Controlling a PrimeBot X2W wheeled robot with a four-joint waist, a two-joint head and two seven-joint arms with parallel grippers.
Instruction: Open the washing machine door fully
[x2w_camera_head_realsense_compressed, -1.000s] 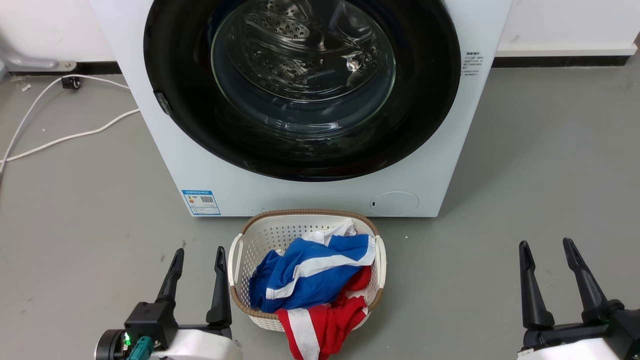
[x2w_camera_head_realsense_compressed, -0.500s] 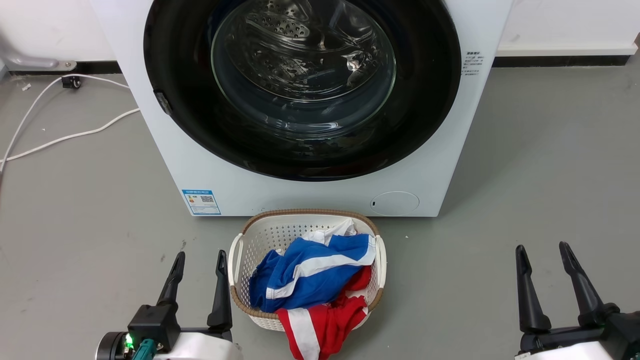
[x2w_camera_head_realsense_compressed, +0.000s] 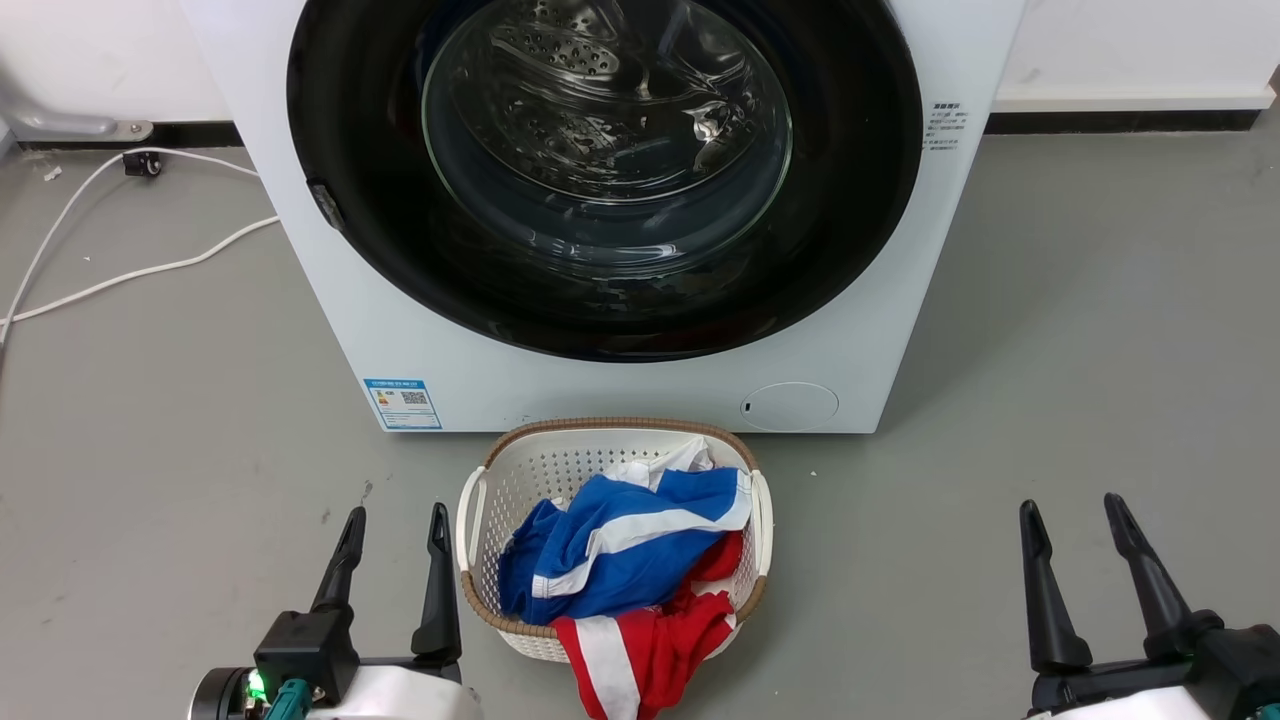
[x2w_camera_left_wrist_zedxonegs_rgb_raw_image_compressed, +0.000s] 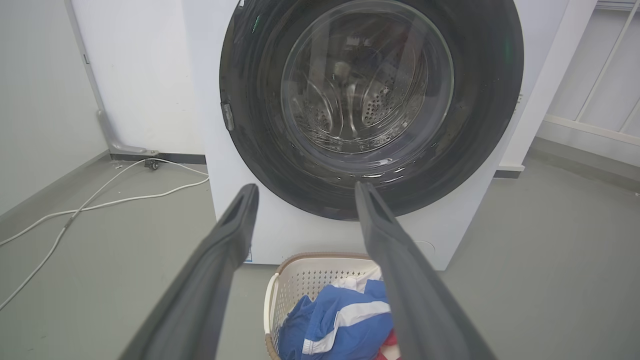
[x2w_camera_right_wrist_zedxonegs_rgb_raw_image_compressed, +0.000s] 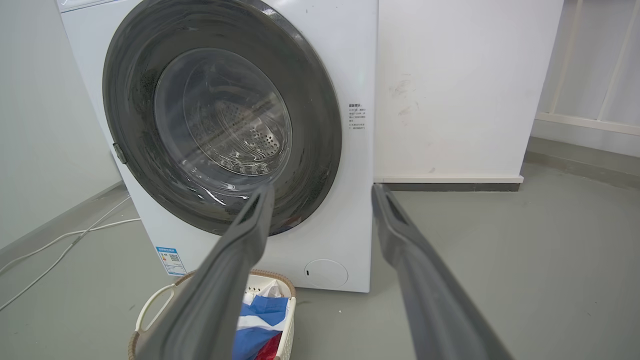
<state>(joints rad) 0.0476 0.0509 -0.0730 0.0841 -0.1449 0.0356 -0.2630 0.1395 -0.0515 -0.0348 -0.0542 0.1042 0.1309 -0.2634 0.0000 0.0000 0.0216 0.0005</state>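
— Well, where's the washing machine door (x2w_camera_head_realsense_compressed: 605, 150)?
— Shut, flush on the washing machine (x2w_camera_head_realsense_compressed: 620, 385). I'd send my left gripper (x2w_camera_head_realsense_compressed: 397, 513), fingers apart, past the basket (x2w_camera_head_realsense_compressed: 480, 500) to hook the tab (x2w_camera_head_realsense_compressed: 325, 205) at the door's left edge. My right gripper (x2w_camera_head_realsense_compressed: 1070, 505) hangs back, spread too.

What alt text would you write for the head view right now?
A white washing machine stands at the top, its round black washing machine door shut. On the grey floor before it sits a white laundry basket of blue and red clothes, flanked lower down by the open, empty left gripper and right gripper.
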